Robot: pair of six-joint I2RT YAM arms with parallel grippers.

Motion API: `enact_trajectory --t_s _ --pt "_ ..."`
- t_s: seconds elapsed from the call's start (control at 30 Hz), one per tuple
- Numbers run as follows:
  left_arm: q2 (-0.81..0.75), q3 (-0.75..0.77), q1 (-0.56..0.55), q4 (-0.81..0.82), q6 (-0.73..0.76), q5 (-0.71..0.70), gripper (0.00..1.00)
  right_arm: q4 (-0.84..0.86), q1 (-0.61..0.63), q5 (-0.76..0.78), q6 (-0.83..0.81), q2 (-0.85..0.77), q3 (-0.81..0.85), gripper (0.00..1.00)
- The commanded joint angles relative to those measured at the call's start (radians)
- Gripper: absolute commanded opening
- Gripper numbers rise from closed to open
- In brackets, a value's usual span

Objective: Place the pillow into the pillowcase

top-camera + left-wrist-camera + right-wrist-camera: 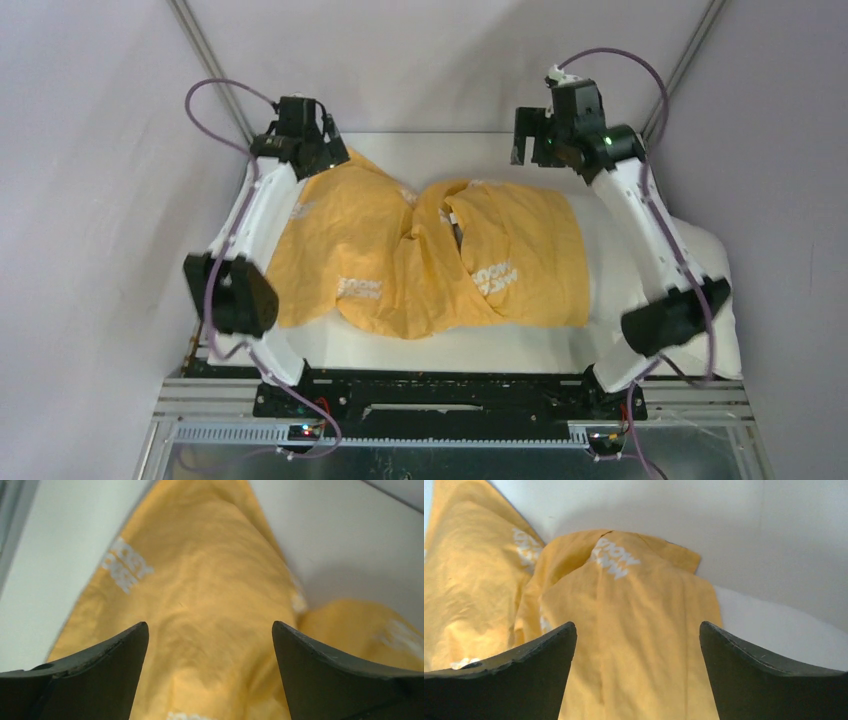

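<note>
Left gripper (pixel 210 630): fingers are standing wide apart, holding nothing. It is hovering over the far left corner of the cloth, which is lying directly below and ahead of the tips.
Right gripper (pixel 638 630): fingers are likewise spread and gripping nothing. It is hanging above the far right part of the same cloth, whose side edge is running just ahead of the right finger.
Pillow (pixel 700 270): lying at the right side of the table, beside the cloth, mostly uncovered. White bulk is showing beyond the right gripper's outer side and back toward the arm bases.
Pillowcase (pixel 350 260): lying spread on the table to the left of the pillow, not around it, orange-yellow face up. It is bunching into a fold (pixel 425 205) midway between the two grippers. I cannot tell where the opening is.
Task state (judgement): insertion is looking not yet begun.
Main risk: closing low would be meeting the table under the case.
Second risk: catching both layers of the case would be clamping the mouth shut.
Minor risk: limp cloth slipping from one pair of fingers while the other is pulling, twisting the sack.
Writing: white block lettering (pixel 611 556) is showing in several patches, turned and blurred; it is not reading reliably. No brand label is showing.
</note>
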Motion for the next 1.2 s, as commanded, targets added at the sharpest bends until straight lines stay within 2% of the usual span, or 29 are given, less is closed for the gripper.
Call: enact_trajectory --t_s 0.0,0.07,0.17,0.27,0.37,0.47,0.6,0.73,0.77,0.83,0.9,0.93,1.03,1.07,1.17 --pt "-0.293 -0.27 -0.107 0.172 -0.085 0.059 0.93 0.018 0.087 0.133 0.028 -0.209 -0.176 0.96" --pt "-0.346 -0.411 -0.147 0.202 -0.139 0.053 0.88 0.037 0.125 0.157 0.037 -0.269 -0.263 0.97" --pt "-0.39 -0.573 -0.226 0.264 -0.21 0.018 0.86 0.031 0.182 0.237 0.045 -0.324 -0.361 0.98" --pt "-0.389 -0.652 -0.316 0.271 -0.241 -0.095 0.92 0.038 0.187 0.277 0.054 -0.367 -0.472 0.99" --pt "-0.348 -0.714 -0.35 0.318 -0.269 -0.108 0.98 0.062 0.164 0.256 0.064 -0.401 -0.572 1.0" --pt "-0.258 -0.724 -0.362 0.334 -0.296 -0.096 0.99 0.081 0.144 0.25 0.075 -0.424 -0.637 1.0" --pt "-0.151 -0.735 -0.362 0.353 -0.347 -0.135 0.93 0.101 0.12 0.237 0.079 -0.441 -0.687 1.0" --pt "-0.072 -0.74 -0.343 0.349 -0.389 -0.204 0.79 0.124 0.128 0.2 0.078 -0.426 -0.699 0.95" --pt "-0.06 -0.747 -0.325 0.353 -0.397 -0.208 0.75 0.137 0.14 0.19 0.079 -0.424 -0.698 0.9" --pt "-0.041 -0.761 -0.289 0.363 -0.412 -0.198 0.58 0.147 0.175 0.186 0.084 -0.416 -0.685 0.79" --pt "-0.027 -0.777 -0.249 0.375 -0.415 -0.187 0.38 0.139 0.209 0.189 0.092 -0.398 -0.655 0.64" --pt "-0.023 -0.784 -0.231 0.38 -0.414 -0.182 0.26 0.132 0.232 0.192 0.093 -0.387 -0.636 0.52" --pt "-0.018 -0.797 -0.177 0.409 -0.387 -0.154 0.05 0.126 0.272 0.188 0.097 -0.358 -0.577 0.27" --pt "-0.015 -0.8 -0.164 0.422 -0.383 -0.126 0.01 0.129 0.284 0.179 0.098 -0.348 -0.559 0.2" --pt "-0.002 -0.767 -0.146 0.405 -0.403 -0.102 0.0 0.124 0.329 0.152 0.099 -0.294 -0.473 0.0"
